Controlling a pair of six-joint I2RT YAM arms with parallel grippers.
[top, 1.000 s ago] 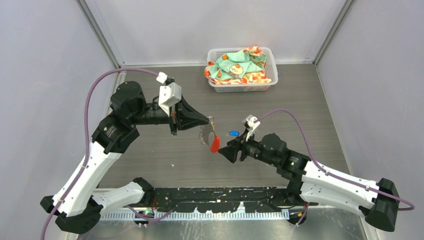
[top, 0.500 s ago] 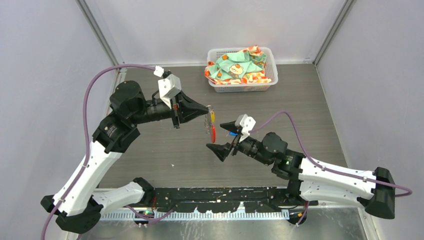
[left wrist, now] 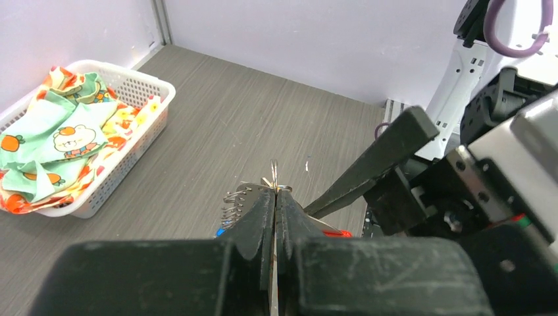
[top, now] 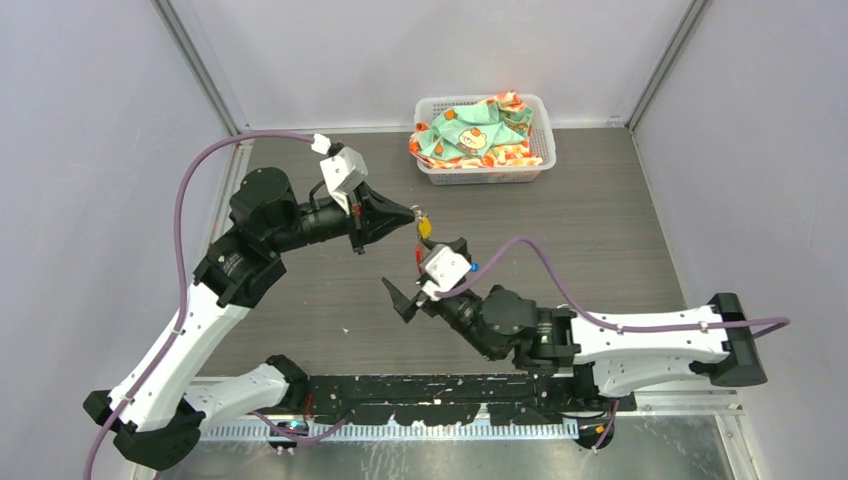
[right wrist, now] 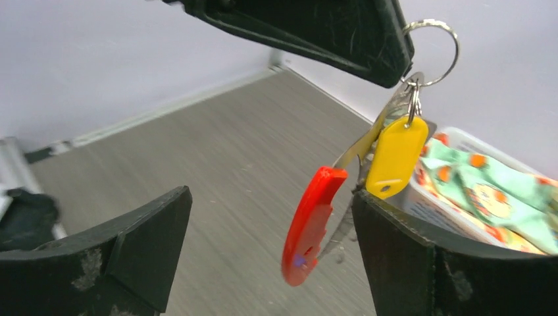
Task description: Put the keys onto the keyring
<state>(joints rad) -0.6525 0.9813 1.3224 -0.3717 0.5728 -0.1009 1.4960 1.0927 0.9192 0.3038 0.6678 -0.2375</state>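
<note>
The left hand (top: 412, 215) is pinched tight on the keyring (right wrist: 412, 89), yellow-tagged key (right wrist: 395, 158) and red tag (right wrist: 308, 224) dangling; the right hand (top: 416, 272) gapes wide, empty, just below.

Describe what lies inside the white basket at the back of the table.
A crumpled green cloth with orange prints and a cartoon bear fills the basket. Anything beneath the cloth, and the basket's floor, is covered.
</note>
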